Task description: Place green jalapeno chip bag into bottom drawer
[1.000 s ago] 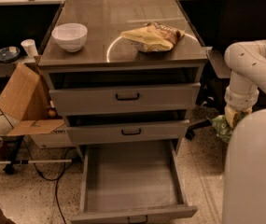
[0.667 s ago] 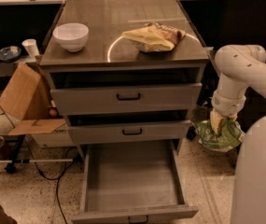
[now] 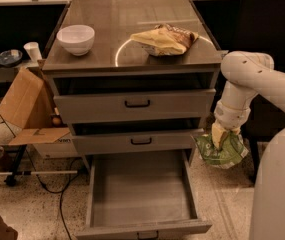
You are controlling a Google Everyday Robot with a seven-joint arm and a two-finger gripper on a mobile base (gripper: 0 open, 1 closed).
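Starting nearest: bottom drawer (image 3: pixel 139 196) pulled fully out toward the camera, flat grey interior bare, so the drop zone is ready and wide open. Robot's white body fills the lower right corner.

Just right of the drawer's right wall and above floor level, the hand (image 3: pixel 221 135) hangs on the end of the white arm (image 3: pixel 242 79), pointing down. It is pinching the green jalapeno chip bag (image 3: pixel 221 153) by its top edge, fingers pressed together on the crinkled foil, and the bag dangles below. A top pinch makes sense: the bag hangs free and can be lowered straight in. The bag sits outside the drawer, beside the cabinet's right front corner, at about the middle drawer's (image 3: pixel 140 142) height, touching nothing else that I can see.

Judgement: transport phase, grasp done, placement not yet done. Next move needs a shift left over the open interior, then down, then release. Risk: the bag snagging the drawer's right wall or the middle drawer's front on the way across.

Further back, top drawer (image 3: pixel 137 104) sits a crack open, as does the middle one. Left of the cabinet, a cardboard box (image 3: pixel 24 106) on the floor.

Farthest, on the cabinet's top surface (image 3: pixel 112 16): white bowl (image 3: pixel 75 38) at left, tan chip bag (image 3: pixel 164 39) at right, well apart, not part of the job.
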